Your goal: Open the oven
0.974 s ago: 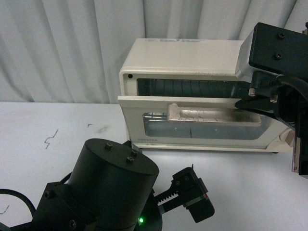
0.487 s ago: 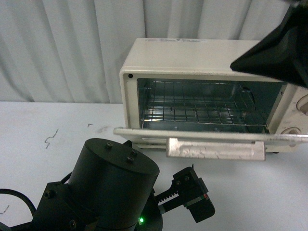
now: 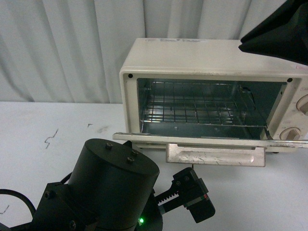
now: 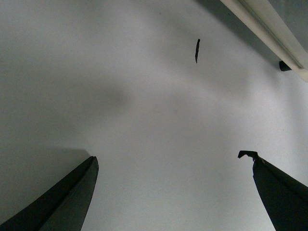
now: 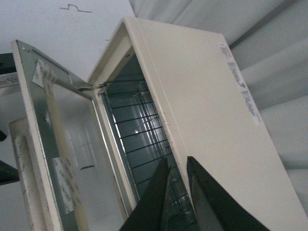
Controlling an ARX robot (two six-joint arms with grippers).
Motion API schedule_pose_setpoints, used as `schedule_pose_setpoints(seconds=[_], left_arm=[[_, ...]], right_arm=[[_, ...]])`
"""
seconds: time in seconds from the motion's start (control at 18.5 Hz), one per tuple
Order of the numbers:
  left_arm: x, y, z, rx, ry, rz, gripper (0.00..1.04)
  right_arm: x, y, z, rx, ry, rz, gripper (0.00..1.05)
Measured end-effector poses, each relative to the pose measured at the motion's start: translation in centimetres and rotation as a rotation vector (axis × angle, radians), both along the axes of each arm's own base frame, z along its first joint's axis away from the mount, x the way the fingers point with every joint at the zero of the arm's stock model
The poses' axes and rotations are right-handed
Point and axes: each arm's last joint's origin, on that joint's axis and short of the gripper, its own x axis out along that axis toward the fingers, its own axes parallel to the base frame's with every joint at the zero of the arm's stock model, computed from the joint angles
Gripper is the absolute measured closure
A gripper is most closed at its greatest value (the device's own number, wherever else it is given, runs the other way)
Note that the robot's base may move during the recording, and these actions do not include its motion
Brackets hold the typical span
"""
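Oven [image 3: 202, 62]: cream-white, at the far edge of the counter [image 3: 43, 163], toward its far right corner, back to the curtain [image 3: 62, 48]. Door [image 5: 72, 144] dropped to about level, jutting toward the near edge, with the handle [image 3: 215, 156] at its front lip. Rack [image 3: 197, 108] and bare cavity exposed; knobs [image 3: 292, 134] at the right of the face. Task judged done, bar the arms' retreat. Right gripper [image 5: 178, 161]: raised above the oven's top right, fingers nearly together, gripping nothing. Left gripper [image 4: 171, 156]: low over the counter toward the near edge, near the handle but apart from it, spread wide, empty. Hazards, as judged: a careless downward sweep of the right arm, striking the oven's top or the door and shoving the light box along the counter; a rise of the left arm under the handle, flipping the door back up; any weight on the level door, tipping the oven forward.
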Motion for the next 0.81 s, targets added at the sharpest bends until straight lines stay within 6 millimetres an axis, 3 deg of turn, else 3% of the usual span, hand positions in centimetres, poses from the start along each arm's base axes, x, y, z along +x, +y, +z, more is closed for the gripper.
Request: schedule_pose_setpoints(seconds=[0.27,0.49,0.54,0.81], left_arm=[[0.00,0.00,0.00,0.000,0.000,0.000,0.07],[0.00,0.00,0.00,0.000,0.000,0.000,0.07],[0.00,0.00,0.00,0.000,0.000,0.000,0.07],[0.00,0.00,0.00,0.000,0.000,0.000,0.07]], right_arm=[[0.06,0.03,0.21,0.001,-0.010,-0.001,0.42],[0.06,0.03,0.21,0.000,-0.009,-0.001,0.09],[0.06,0.03,0.21,0.001,-0.009,-0.001,0.04],[0.06,0.03,0.21,0.000,-0.010,-0.002,0.06]])
